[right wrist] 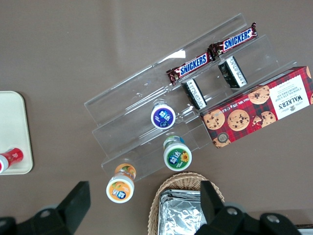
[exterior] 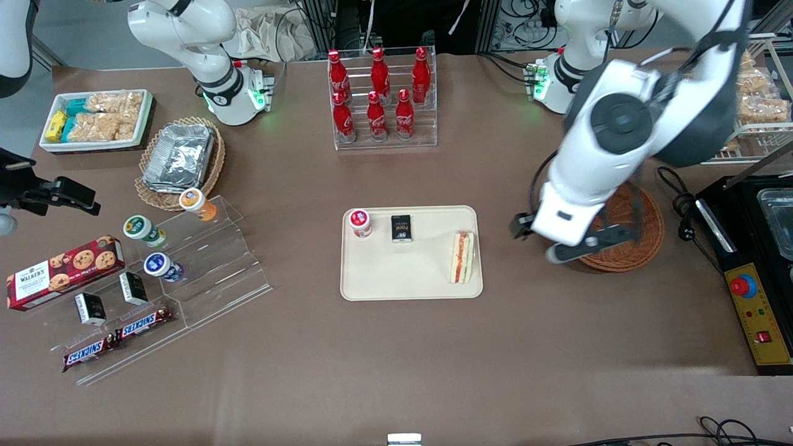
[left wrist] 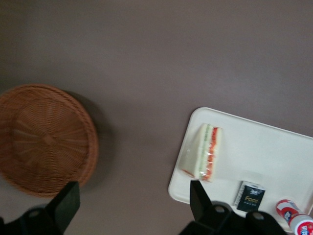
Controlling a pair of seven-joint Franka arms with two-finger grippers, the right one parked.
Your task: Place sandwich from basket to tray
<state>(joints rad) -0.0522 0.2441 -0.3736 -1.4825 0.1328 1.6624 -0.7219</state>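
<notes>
The sandwich [exterior: 461,257] lies on the cream tray [exterior: 409,272], at the tray's end toward the working arm. It also shows in the left wrist view [left wrist: 205,152], on the tray [left wrist: 264,147]. The reddish-brown basket [exterior: 644,241] is empty, as the left wrist view shows [left wrist: 46,139]. My left gripper [exterior: 579,246] hangs above the table between tray and basket, partly covering the basket in the front view. In the left wrist view the gripper [left wrist: 133,205] is open and holds nothing, with bare table between its fingers.
A small red-lidded jar [exterior: 360,223] and a black packet [exterior: 401,228] stand on the tray. A rack of cola bottles [exterior: 381,93] stands farther from the front camera. A black machine with a yellow control box [exterior: 753,297] sits at the working arm's end.
</notes>
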